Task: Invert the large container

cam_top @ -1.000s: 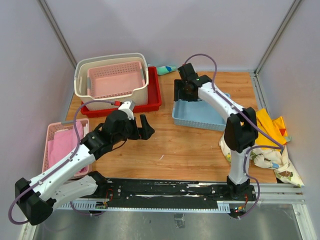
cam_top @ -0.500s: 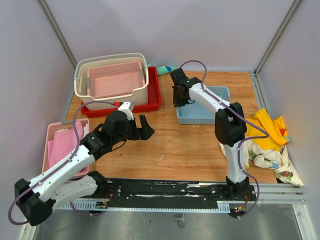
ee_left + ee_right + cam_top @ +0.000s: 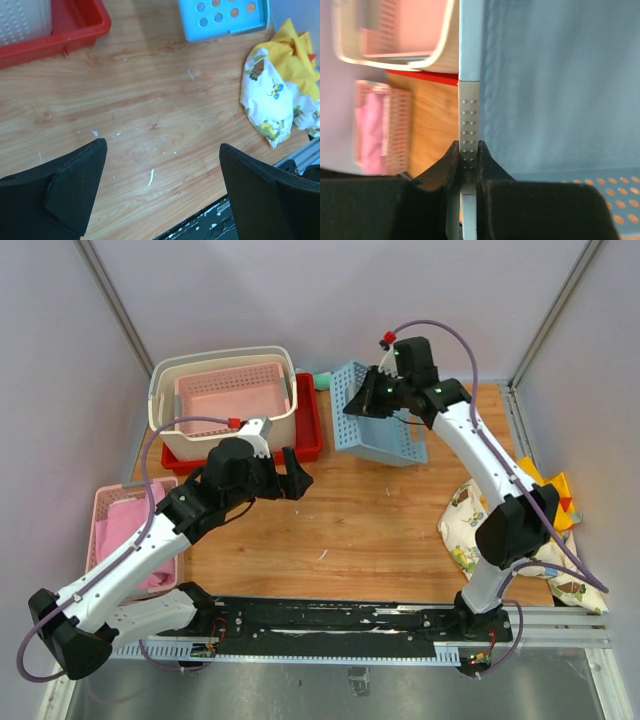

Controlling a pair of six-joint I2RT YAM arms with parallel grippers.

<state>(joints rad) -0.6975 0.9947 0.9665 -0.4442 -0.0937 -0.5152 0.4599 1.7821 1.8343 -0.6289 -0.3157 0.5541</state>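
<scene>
The cream basket [image 3: 162,405] is sitting upright at the back left of the table, nested in the red tray [image 3: 311,430], mouth up, with a pink basket [image 3: 230,395] lying inside it. Its long axis is running left to right across the table. The left gripper [image 3: 162,187] is hovering over bare wood just in front of the tray, jaws wide apart and holding nothing. It is facing down and toward the right, away from the basket, which is lying behind it and slightly to its left. The right gripper [image 3: 468,152] is pinching the rim of a blue basket [image 3: 375,425], jaws clamped on that thin edge, and is holding it tilted up on its side just to the right of the tray. So the left arm looks the nearer and freer one. For a flip it would probably be reaching back for the near long rim, and the pink basket would likely be spilling out.
</scene>
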